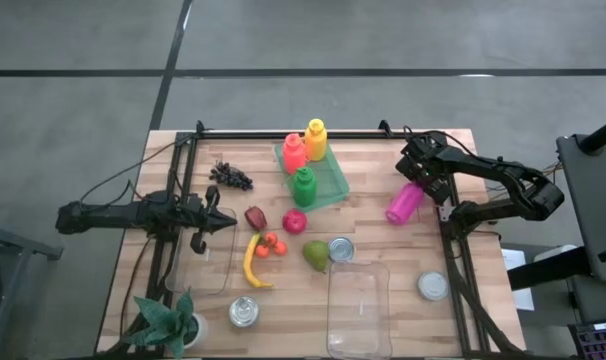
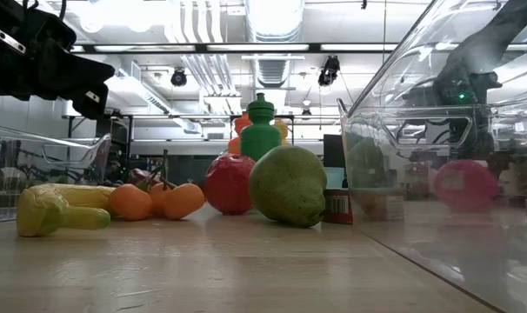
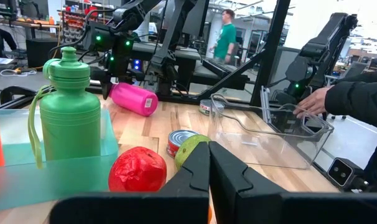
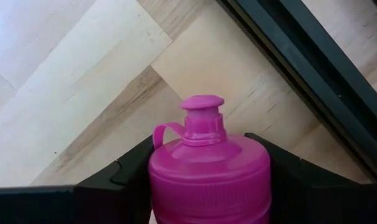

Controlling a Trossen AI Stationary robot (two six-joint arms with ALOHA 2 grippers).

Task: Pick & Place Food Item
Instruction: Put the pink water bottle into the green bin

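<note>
Gripping the pink bottle [image 4: 208,174], the right gripper [image 1: 419,180] had a finger pressed to each side of the bottle's body, near the right edge of the table [image 1: 383,290]. In the high view the bottle lay tilted on the wood, so I judged this the grasp step, with the lift not yet begun. Next move probably called for a clean lift and a carry toward a container; a smooth round body could slip if the hold was off-centre. Left gripper [image 1: 223,222] waited at the left side, fingers closed on nothing.

Containers: green tray [image 1: 333,185] held the red bottle [image 1: 294,152], yellow bottle [image 1: 316,139] and green bottle [image 1: 303,186], all upright. Clear bin [image 1: 358,310] near the front edge looked empty. A second clear bin [image 1: 205,265] lay under the left gripper; contents could not be made out.
</note>
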